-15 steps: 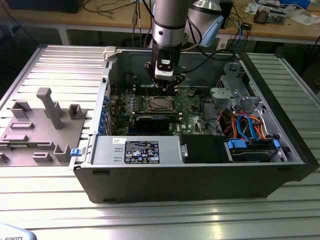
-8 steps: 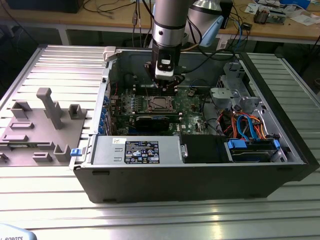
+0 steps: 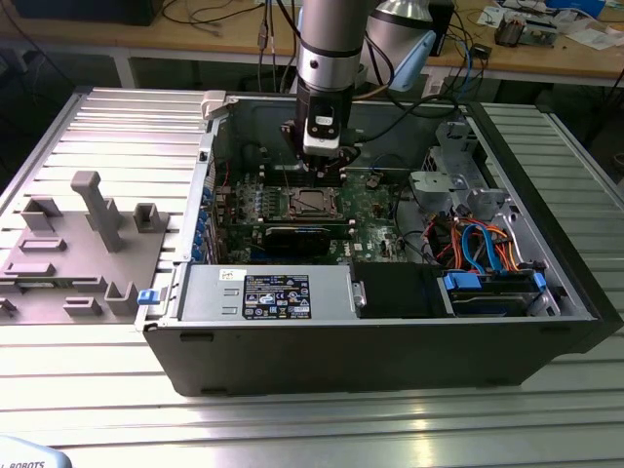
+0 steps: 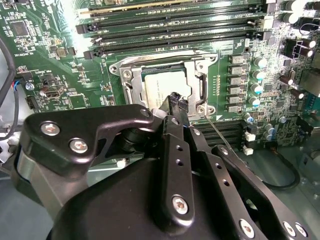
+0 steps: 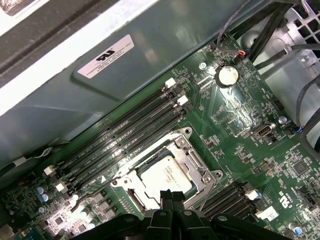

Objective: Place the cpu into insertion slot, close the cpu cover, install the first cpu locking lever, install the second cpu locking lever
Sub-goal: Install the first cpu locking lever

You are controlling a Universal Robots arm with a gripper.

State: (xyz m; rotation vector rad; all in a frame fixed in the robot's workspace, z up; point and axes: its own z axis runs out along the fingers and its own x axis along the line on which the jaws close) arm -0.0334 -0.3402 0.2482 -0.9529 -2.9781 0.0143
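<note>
— Where's the chip sitting, from out here?

— In the exterior view the cpu (image 3: 310,203) lies flat in the middle of the green board, inside the open dark case (image 3: 390,341). The gripper (image 3: 324,174) hangs right over it, a little toward the case's far wall, at the end of a smooth silver-grey arm. The case stands on a ribbed metal table (image 3: 97,117).

— And close up?

— In the second wrist view the cpu (image 4: 160,90) has a dull silvery top and sits in the insertion slot (image 4: 125,75). The cpu cover (image 4: 131,87), a thin bright frame, lies down around it. The gripper (image 4: 176,100) is matte black with screw heads; its fingers are pressed together with nothing between them, the tip over the chip's near edge. A thin metal rod (image 4: 217,131) slants just beside it.

— The other wrist camera?

— In the first wrist view the cpu (image 5: 164,175) shows through the square cut-out of the cpu cover (image 5: 197,165), fingertips together just at its edge (image 5: 173,196). Long black memory slots (image 5: 125,135) run alongside.
</note>
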